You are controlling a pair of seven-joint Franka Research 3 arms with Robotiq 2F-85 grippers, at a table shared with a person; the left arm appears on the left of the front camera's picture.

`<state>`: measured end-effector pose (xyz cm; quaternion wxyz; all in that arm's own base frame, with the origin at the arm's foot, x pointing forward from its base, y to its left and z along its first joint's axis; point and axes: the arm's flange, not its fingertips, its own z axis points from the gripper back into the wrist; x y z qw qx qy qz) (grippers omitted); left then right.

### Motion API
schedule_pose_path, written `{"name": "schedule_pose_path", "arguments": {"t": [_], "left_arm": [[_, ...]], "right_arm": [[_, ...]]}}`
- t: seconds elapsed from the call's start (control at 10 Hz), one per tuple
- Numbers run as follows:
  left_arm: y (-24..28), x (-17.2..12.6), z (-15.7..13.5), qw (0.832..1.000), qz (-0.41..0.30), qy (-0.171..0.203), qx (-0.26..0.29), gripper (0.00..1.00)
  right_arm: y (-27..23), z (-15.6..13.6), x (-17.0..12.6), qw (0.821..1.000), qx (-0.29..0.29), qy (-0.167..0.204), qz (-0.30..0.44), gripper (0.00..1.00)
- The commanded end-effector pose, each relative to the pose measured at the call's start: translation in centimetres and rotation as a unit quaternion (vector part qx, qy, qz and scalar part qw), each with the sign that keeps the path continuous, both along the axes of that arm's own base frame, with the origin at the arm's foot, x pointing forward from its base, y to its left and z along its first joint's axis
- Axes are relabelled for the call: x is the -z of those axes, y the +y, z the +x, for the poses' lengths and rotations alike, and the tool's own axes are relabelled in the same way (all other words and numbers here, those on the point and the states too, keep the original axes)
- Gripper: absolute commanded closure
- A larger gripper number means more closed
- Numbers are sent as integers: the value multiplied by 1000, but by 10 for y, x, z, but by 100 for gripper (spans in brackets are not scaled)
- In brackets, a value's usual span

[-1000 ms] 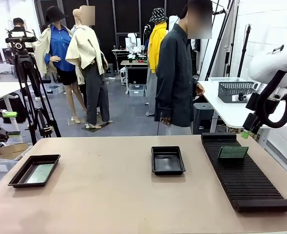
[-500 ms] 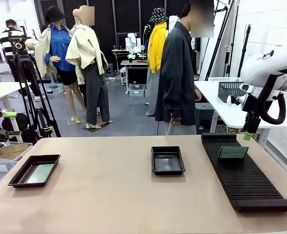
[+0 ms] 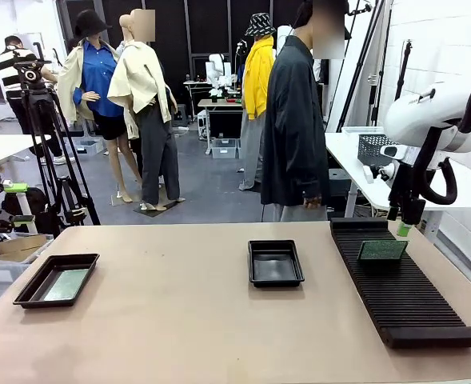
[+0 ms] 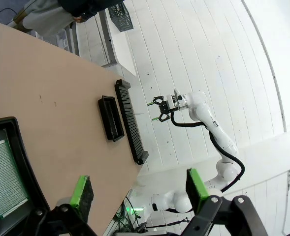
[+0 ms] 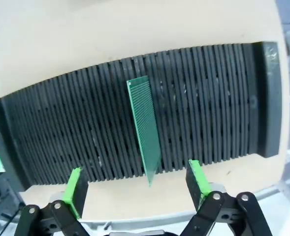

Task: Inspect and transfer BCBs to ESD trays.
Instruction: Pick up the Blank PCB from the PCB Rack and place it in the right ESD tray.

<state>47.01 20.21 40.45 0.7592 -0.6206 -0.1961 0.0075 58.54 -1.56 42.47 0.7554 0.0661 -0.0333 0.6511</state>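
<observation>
One BCB (image 3: 381, 250) stands on edge in a slot of the long black rack (image 3: 403, 296); the right wrist view looks down on this BCB (image 5: 145, 128) between the ribs of the rack (image 5: 76, 128). My right gripper (image 3: 402, 229) hangs open just above the rack's far end, and the same gripper (image 5: 135, 186) has nothing between its fingers. A second BCB (image 3: 67, 284) lies flat in the left ESD tray (image 3: 27, 294). The middle ESD tray (image 3: 276, 276) holds nothing. My left gripper (image 4: 140, 189) is open off the table's left edge, beyond the left tray (image 4: 12, 130) and its BCB (image 4: 4, 182).
A person (image 3: 295, 120) stands at the table's far edge, behind the middle tray, one hand (image 3: 313, 202) hanging near the rack's far corner. A white side table with a grey mesh basket (image 3: 383, 146) stands behind the right arm. A camera tripod (image 3: 47, 136) is at back left.
My right arm has swung its wrist down and left, bringing the open gripper over the rack's far end. The person has turned and shifted slightly. Boards and trays have not moved.
</observation>
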Motion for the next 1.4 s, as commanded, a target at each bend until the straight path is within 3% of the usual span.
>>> {"name": "schedule_pose_path", "arguments": {"t": [0.0,0.2,0.8,1.2,1.3], "left_arm": [[0,-2,-1,1000,1,-2,-2,0],[0,-2,-1,1000,1,-2,-2,0],[0,-2,-1,1000,1,-2,-2,0],[0,-2,-1,1000,1,-2,-2,0],[0,-2,-1,1000,1,-2,-2,0]], "right_arm": [[2,5,19,1000,-20,-17,-17,0],[7,13,30,999,-20,-9,-25,0],[20,26,58,998,-13,-38,-55,0],[30,32,56,997,-27,-36,-67,0],[31,32,56,997,-29,-34,-66,9]]}}
